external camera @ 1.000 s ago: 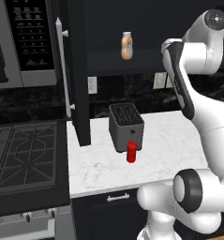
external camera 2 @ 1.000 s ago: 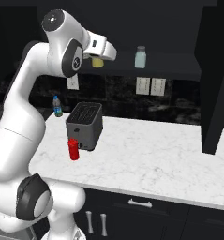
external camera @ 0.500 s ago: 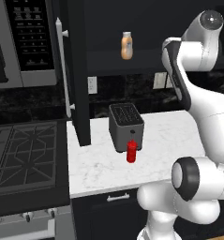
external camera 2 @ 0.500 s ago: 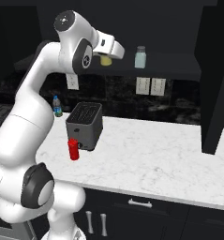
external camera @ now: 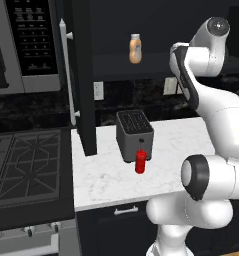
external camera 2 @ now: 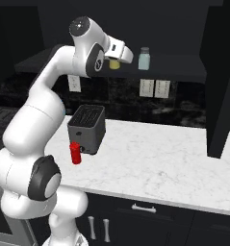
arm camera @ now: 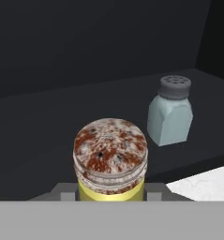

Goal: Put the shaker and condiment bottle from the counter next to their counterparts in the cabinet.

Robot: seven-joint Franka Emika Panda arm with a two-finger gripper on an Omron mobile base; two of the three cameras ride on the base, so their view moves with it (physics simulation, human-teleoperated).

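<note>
- Up at the cabinet shelf, the gripper (external camera 2: 117, 61) has its jaws clamped on the yellow shaker (arm camera: 110, 159); in the hand view the speckled cap sits right between the two finger tips, yellow body just peeking out below it.
- What's changed: over the last second the arm swung the shaker from out in front of the cabinet (external camera 2: 193, 72) further in toward the shelf. It's now near the pale blue-grey shaker (arm camera: 171, 112), which stands upright on the shelf a bit ahead and to one side of the hand.
- My read: shaker half of the job is nearly done, it just needs easing forward and setting down beside its twin. Can't tell from here whether its base is already over the shelf board or only at the edge.
- The red condiment bottle (external camera: 140, 161) is untouched on the marble counter (external camera: 171, 145), standing just in front of the dark toaster (external camera: 134, 134). That's the second trip.
- Its counterpart, the orange-tan bottle (external camera: 135, 48), is further along the same shelf, well apart from the blue-grey shaker.
- In the way: not much on the shelf itself, but the open cabinet door (external camera: 81, 75) with the white handle hangs down by the stove (external camera: 26, 170) side. The toaster crowds the bottle from behind, so I'd grab it from the front or top.
</note>
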